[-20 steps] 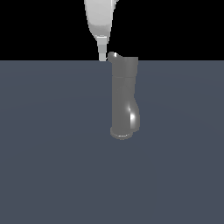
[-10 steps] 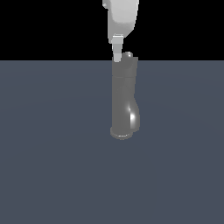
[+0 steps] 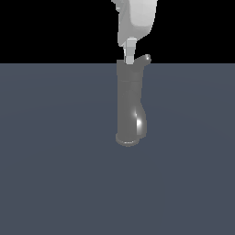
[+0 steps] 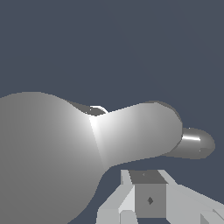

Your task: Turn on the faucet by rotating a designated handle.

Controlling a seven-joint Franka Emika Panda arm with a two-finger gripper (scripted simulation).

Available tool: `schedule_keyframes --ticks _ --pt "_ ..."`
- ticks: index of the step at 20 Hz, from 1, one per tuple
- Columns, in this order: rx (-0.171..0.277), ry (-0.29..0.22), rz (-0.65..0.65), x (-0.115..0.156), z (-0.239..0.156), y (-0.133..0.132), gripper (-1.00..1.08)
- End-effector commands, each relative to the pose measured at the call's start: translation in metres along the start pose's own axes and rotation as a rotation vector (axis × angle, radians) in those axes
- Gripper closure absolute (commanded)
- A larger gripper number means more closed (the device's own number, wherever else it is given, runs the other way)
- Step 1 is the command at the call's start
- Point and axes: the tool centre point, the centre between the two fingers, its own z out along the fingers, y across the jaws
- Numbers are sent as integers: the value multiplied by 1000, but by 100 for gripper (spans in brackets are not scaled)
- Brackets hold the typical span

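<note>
The grey glossy faucet (image 3: pixel 128 105) stands upright on the dark floor, with a flared base ring and a bulging spout low on the exterior view's right. Its handle (image 3: pixel 145 58) is a short lever with an upturned tip, sticking from the wide cap toward the exterior view's right. My gripper (image 3: pixel 130 58) comes down from above with its fingers together, their tips at the cap's top just beside the handle's root, holding nothing. In the wrist view the cap (image 4: pixel 43 153) fills the near side, the handle (image 4: pixel 144 129) runs out from it, and my gripper (image 4: pixel 148 194) sits close beside the handle.
A flat dark blue-grey floor (image 3: pixel 55 174) surrounds the faucet. The background above it is black. Nothing else shows.
My gripper has moved toward the exterior view's right across the cap. The handle has swung with it, from the cap's left side to its right side.
</note>
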Motion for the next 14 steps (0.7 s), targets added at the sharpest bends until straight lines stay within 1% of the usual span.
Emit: schedule_keyframes --ticks 1,6,7,8,14 --pt "13 1 83 54 0 -2 108" --pt "15 1 100 82 0 -8 108" --pt "15 1 100 82 0 -8 108" --pt "-6 -3 19 34 0 -8 108" --pt "-1 -2 40 51 0 -25 108"
